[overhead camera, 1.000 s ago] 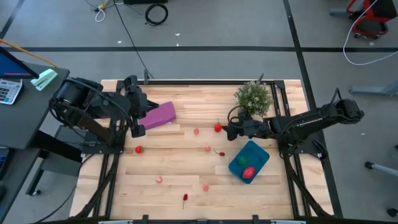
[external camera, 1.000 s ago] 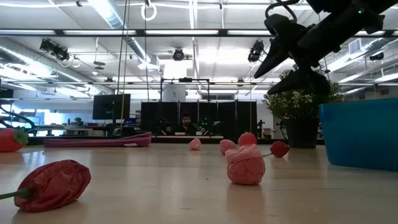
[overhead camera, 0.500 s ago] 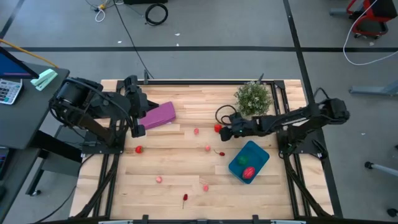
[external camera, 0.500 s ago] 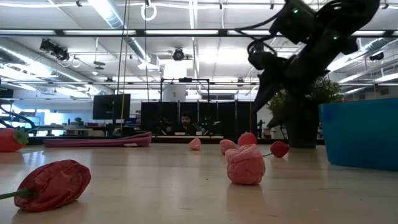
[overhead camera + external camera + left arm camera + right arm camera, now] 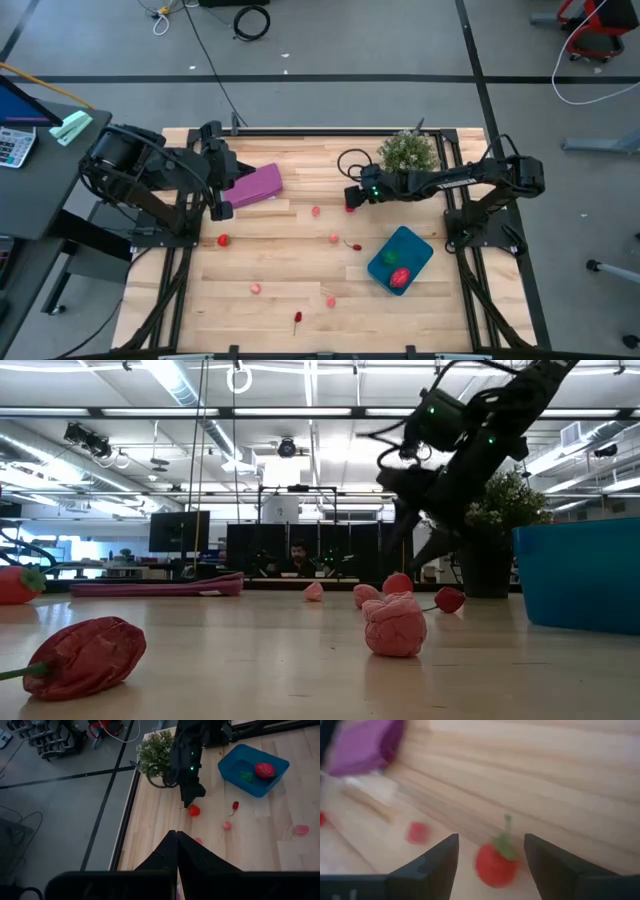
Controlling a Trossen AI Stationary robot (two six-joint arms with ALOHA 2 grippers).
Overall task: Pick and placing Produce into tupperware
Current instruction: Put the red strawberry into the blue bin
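Observation:
A small red fruit with a green stem [image 5: 350,206] lies on the table at the middle right; it also shows in the right wrist view [image 5: 494,865]. My right gripper [image 5: 353,196] is open just above it, fingers slanting down, one finger [image 5: 432,865] on each side of the fruit without touching it. The teal tupperware [image 5: 412,245] stands near the right edge and holds a red piece [image 5: 400,277] and a green piece [image 5: 388,258]. My left gripper [image 5: 222,206] is shut and waits at the left.
Loose produce lies about the table: pink pieces [image 5: 315,211] [image 5: 334,238] [image 5: 256,289], a small red stemmed piece [image 5: 352,246], a red piece [image 5: 222,240] and a red pepper [image 5: 297,319]. A purple flat object [image 5: 255,185] lies far left. A potted plant [image 5: 407,156] stands behind my right arm.
My right gripper has moved from beside the tupperware toward the table's left and far edge and has come down over the red stemmed fruit, its arm swinging toward the far edge. The produce and the tupperware have stayed where they were.

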